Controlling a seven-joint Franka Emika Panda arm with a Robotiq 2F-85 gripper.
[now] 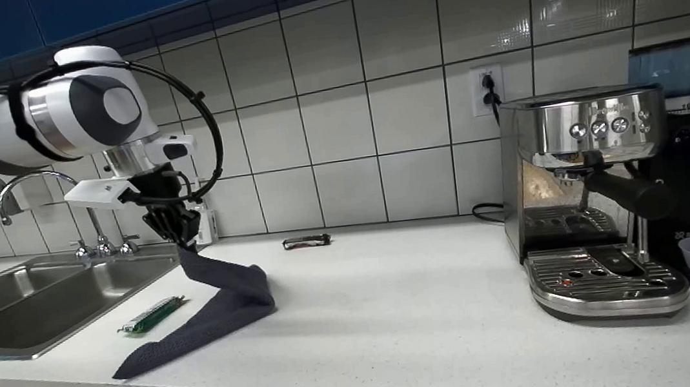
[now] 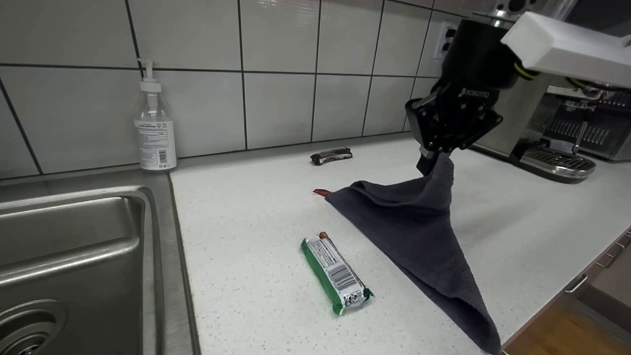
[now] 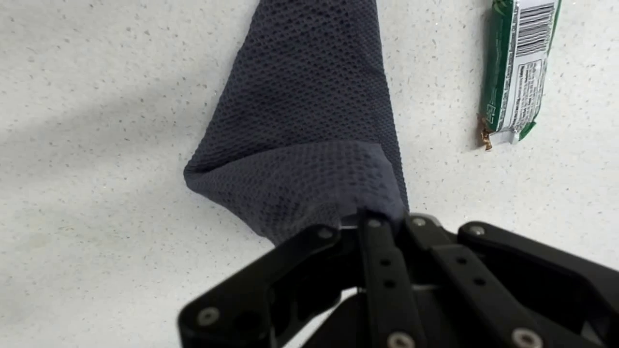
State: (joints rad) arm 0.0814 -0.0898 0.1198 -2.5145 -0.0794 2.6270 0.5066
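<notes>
"Wrist view: what secures the dark grey cloth (image 3: 314,87)?"

"The gripper (image 3: 394,222), its fingers clamped on one end of the fabric. In both exterior views that end is raised, while the rest lies folded on the white counter (image 2: 246,212)."

"Which fault appears most probable?"

"Slippage, by my reading. Only a small gathered portion seems pinched; were the resting part to drag or catch, its pull could draw the fabric free. How deep the fingers bite is hidden."

"And the neighbouring objects?"

"In an exterior view, a red tip (image 2: 321,192) shows at the cloth's edge; what it belongs to cannot be told, but a sideways shift could push or snag it. The green-and-white wrapped bar (image 2: 337,276) lies near the cloth, apart from it; a trailing hem could sweep it toward the sink (image 2: 169,246)."

"Does any further hazard follow from the layout?"

"Possibly: one cloth corner lies close to the counter's front edge, and a shift that way could let it droop over."
</notes>
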